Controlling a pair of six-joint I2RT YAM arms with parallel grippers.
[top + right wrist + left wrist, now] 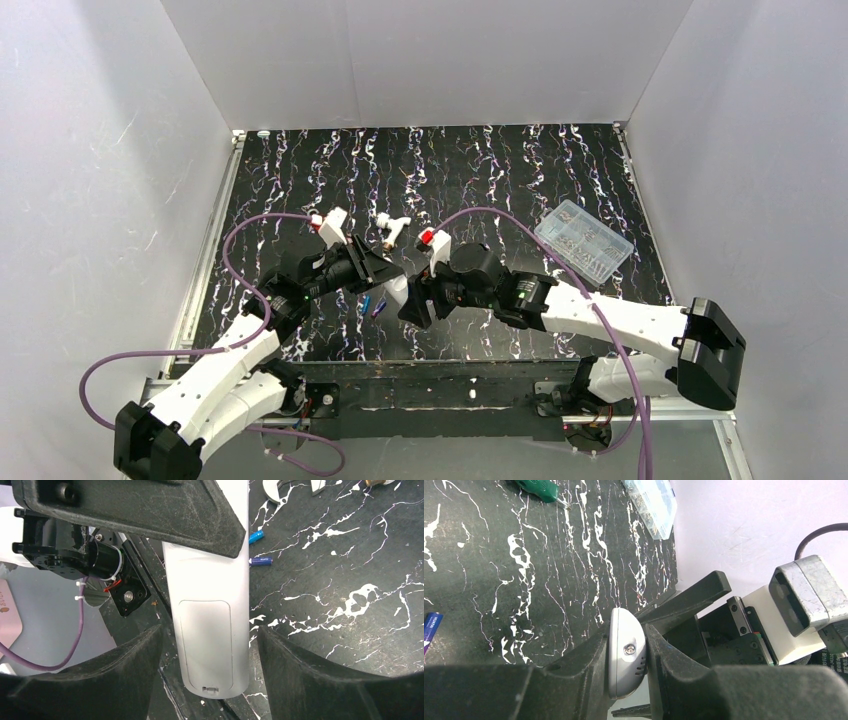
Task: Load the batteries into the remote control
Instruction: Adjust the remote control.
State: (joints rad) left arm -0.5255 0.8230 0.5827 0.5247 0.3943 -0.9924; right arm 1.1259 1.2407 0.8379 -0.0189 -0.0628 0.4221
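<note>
The black marbled table [520,180] is carrying everything, and the left arm [230,370] and right arm [620,320] are meeting near its middle. The clear plastic box [583,240] is lying at two o'clock from them. The left gripper [626,640] is pinching one rounded end of the remote control [207,605], holding it off the table. The right gripper [210,640] is standing spread, its fingers straddling the remote's other end, where a panel outline is facing the wrist camera. The white pipe fitting [392,228] is sitting at twelve o'clock from the remote. The green-handled screwdriver [536,487] is lying well apart. The batteries [372,305] are lying side by side on the table at eight o'clock, just beside the remote.
</note>
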